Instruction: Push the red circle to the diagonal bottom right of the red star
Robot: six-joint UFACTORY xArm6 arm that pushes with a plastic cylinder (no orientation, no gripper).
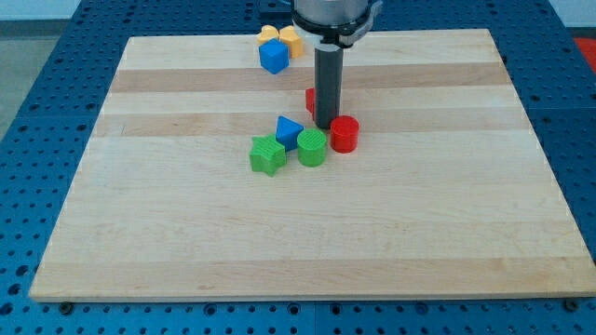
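My tip (325,127) touches the red circle (345,134) on the view's left. The red star (310,100) peeks out behind the rod — mostly hidden. A bare rod — it grips nothing.

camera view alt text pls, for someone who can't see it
My tip stands just left of the red circle, with the red star mostly hidden behind the rod. A blue block and two green blocks lie to the left.

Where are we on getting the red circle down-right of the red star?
Looks done or nearly: the red circle sits at the cluster's right edge, toward the view's bottom right of the red star, which is mostly hidden behind the rod. In hand: my tip stands just left of the circle, about touching it. Left: possibly a small nudge, then confirming the diagonal once the rod clears the star.
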